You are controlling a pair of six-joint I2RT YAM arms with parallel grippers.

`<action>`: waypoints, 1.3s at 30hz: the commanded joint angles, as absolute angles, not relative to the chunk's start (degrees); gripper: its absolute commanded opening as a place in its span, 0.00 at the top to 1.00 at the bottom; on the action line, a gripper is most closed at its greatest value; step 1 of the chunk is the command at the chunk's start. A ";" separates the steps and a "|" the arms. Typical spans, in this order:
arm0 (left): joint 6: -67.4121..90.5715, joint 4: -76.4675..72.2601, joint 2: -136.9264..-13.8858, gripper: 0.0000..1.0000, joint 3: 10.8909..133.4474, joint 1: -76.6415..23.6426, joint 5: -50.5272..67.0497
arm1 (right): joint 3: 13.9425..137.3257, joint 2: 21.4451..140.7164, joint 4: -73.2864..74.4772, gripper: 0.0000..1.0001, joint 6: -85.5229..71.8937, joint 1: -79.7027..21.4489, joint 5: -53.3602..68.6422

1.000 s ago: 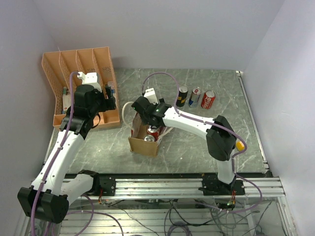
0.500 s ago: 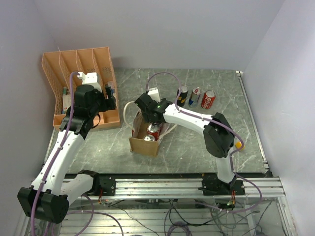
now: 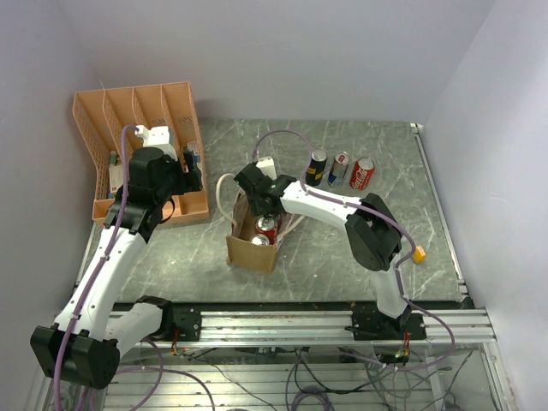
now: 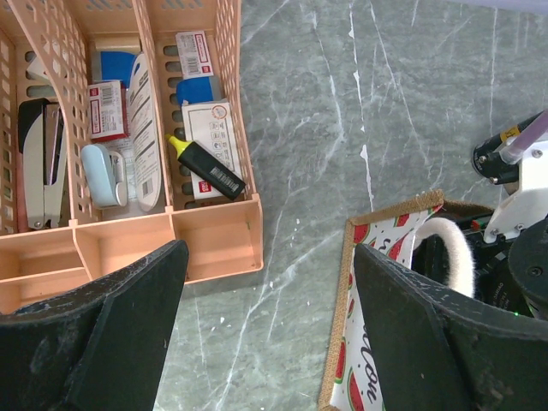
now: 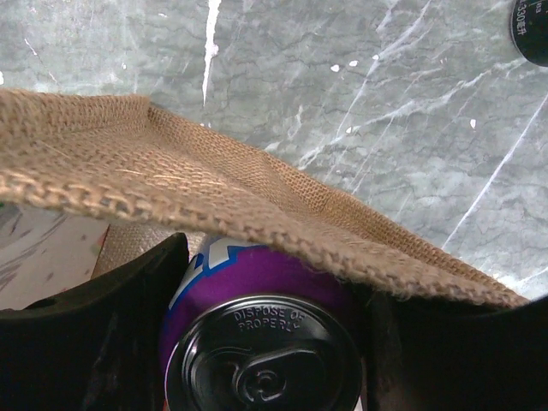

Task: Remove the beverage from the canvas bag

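The tan canvas bag (image 3: 249, 253) stands open mid-table with cream rope handles (image 3: 224, 190). Two red cans (image 3: 265, 227) show inside it. My right gripper (image 3: 257, 204) reaches down into the bag's far end. In the right wrist view its fingers (image 5: 94, 317) sit on both sides of a purple can (image 5: 257, 342), under the burlap rim (image 5: 171, 180), and touch it. My left gripper (image 3: 184, 175) hangs open and empty over the table between the rack and the bag. In its wrist view (image 4: 265, 334) the bag's rim (image 4: 347, 282) lies at the right.
An orange slotted file rack (image 3: 141, 128) with stationery stands at the back left; it also shows in the left wrist view (image 4: 214, 244). Three cans stand behind the bag: black (image 3: 318, 167), silver-blue (image 3: 340, 169), red (image 3: 362, 173).
My right wrist has moved down at the bag's far end, and its elbow has shifted left. The bag has shifted slightly. The left arm has not moved.
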State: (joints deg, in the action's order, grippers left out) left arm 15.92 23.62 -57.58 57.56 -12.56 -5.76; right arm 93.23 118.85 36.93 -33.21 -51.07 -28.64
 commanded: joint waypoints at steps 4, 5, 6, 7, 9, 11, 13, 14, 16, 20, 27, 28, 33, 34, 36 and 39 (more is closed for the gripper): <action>16.31 22.22 -57.45 0.11 57.83 -12.04 -4.19 | 93.47 114.66 36.75 0.62 -31.04 -50.01 -26.98; 16.20 22.21 -57.54 0.11 57.85 -12.04 -4.15 | 93.69 113.21 36.41 0.66 -30.62 -50.03 -27.17; 16.20 22.08 -57.59 0.11 57.84 -12.05 -4.10 | 93.97 112.14 36.29 0.68 -30.45 -50.03 -27.53; 16.20 22.08 -57.59 0.11 57.89 -12.04 -4.13 | 94.21 110.82 36.11 0.71 -30.23 -50.01 -27.85; 16.17 22.16 -57.76 0.11 57.88 -12.04 -4.14 | 94.50 108.01 35.56 0.76 -29.91 -49.70 -27.78; 16.19 22.18 -57.87 0.11 57.85 -12.04 -4.20 | 94.02 105.12 34.28 0.79 -29.61 -49.04 -26.68; 16.21 22.19 -57.92 0.11 57.85 -12.04 -4.20 | 93.05 102.24 32.19 0.82 -29.40 -47.97 -24.67; 16.22 22.23 -57.92 0.11 57.83 -12.04 -4.17 | 92.47 100.63 31.31 0.83 -29.39 -47.22 -23.18; 16.17 22.20 -57.90 0.11 57.88 -12.04 -4.14 | 90.43 97.17 28.80 0.85 -29.33 -45.61 -19.39; 16.27 22.10 -58.09 0.11 57.83 -12.04 -3.94 | 84.04 89.07 21.87 0.89 -30.34 -40.44 -9.00; 16.27 22.11 -58.00 0.11 57.83 -12.04 -3.56 | 70.50 74.89 10.60 0.98 -35.28 -27.02 3.61; 16.26 22.07 -58.00 0.11 57.83 -12.04 -3.65 | 69.33 73.26 9.87 0.99 -35.55 -25.30 3.70; 16.26 22.08 -58.01 0.11 57.83 -12.04 -3.53 | 64.57 65.63 8.42 1.00 -33.75 -20.57 -3.24; 16.30 22.14 -58.06 0.11 57.83 -12.04 -3.53 | 63.64 64.52 8.62 1.00 -32.56 -20.49 -6.32; 16.27 22.14 -58.07 0.11 57.83 -12.12 -3.50 | 61.50 63.00 9.41 1.00 -29.33 -20.53 -12.82; 16.34 22.02 -58.07 0.11 57.83 -12.13 -3.41 | 57.85 62.79 10.56 1.00 -24.40 -20.39 -22.26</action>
State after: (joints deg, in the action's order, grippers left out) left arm 15.92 23.59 -58.11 57.56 -12.58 -4.73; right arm 60.86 64.01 14.76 -30.59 -20.60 -9.06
